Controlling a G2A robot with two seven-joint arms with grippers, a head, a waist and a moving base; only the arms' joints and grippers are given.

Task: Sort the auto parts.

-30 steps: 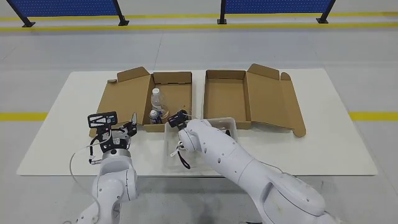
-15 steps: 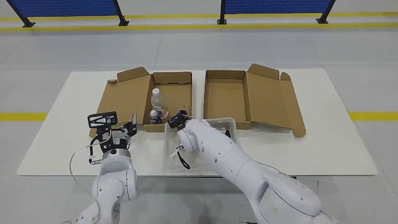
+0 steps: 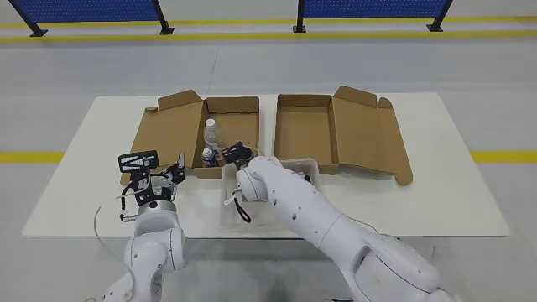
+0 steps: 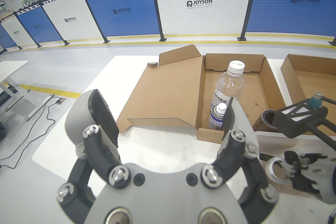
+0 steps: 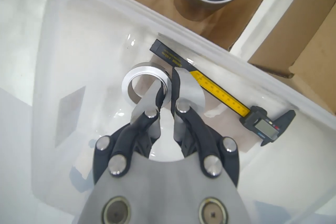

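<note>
Blue and white fence panels (image 4: 183,25) close off the hall behind a white desk (image 3: 419,201) that carries two open cardboard boxes and a white plastic tub (image 5: 183,33). Inside the tub, the right pincer (image 5: 167,88) pinches the wall of a metal ring (image 5: 147,68), one finger through the hole and one outside. The ring sits tilted in that hold.

The step in hand looks like taking the ring out of the tub to one of the boxes; which one I cannot tell. The wall is thin and smooth, so the ring could swing or slip, and the pinch wants to be firm. A straight rise until the ring is above the tub's rim seems safest before any sideways move.

A caliper (image 5: 223,96) lies just beside the ring along the tub's wall, and its beam could be caught or dragged. Just past that rim, in the corner of the left box (image 3: 243,130), stands an open cylinder (image 5: 194,8) with a spray can (image 4: 218,116) and a bottle (image 4: 231,83) near it, so that corner is crowded. The right box (image 3: 302,134) lies just beyond the tub.

The left pincer (image 4: 166,114) hangs spread wide, holding nothing, over the desk's left side, well apart from the tub.
</note>
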